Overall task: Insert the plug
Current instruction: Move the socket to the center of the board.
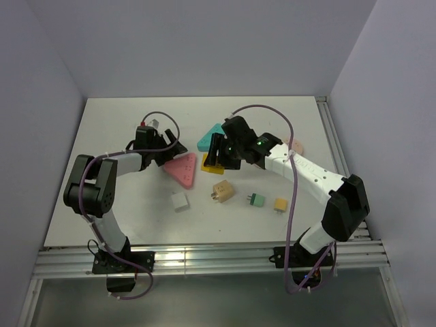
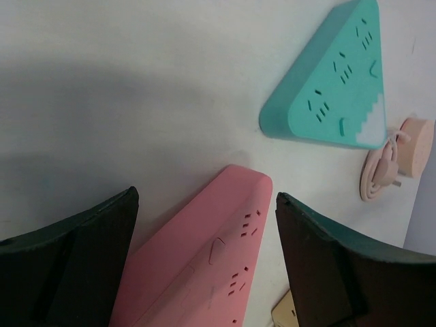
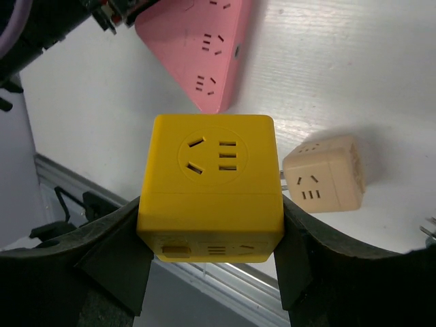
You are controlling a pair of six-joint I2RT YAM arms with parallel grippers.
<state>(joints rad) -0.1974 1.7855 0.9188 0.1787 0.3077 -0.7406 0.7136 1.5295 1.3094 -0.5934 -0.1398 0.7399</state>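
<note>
My right gripper (image 1: 216,155) is shut on a yellow cube socket (image 3: 210,187), holding it by its two sides above the table; the cube also shows in the top view (image 1: 212,164). My left gripper (image 2: 204,204) is open, its fingers either side of the corner of a pink triangular power strip (image 2: 204,272), which lies flat (image 1: 182,168). A teal triangular power strip (image 1: 210,138) lies just beyond. A small green plug (image 1: 256,199) and a small yellow plug (image 1: 281,204) lie on the table near the front.
A beige cube socket (image 1: 223,191) and a white cube (image 1: 180,201) lie in front of the pink strip. A pink round plug with a coiled cable (image 2: 398,153) lies at the right. Metal rails (image 1: 204,255) run along the table's front edge.
</note>
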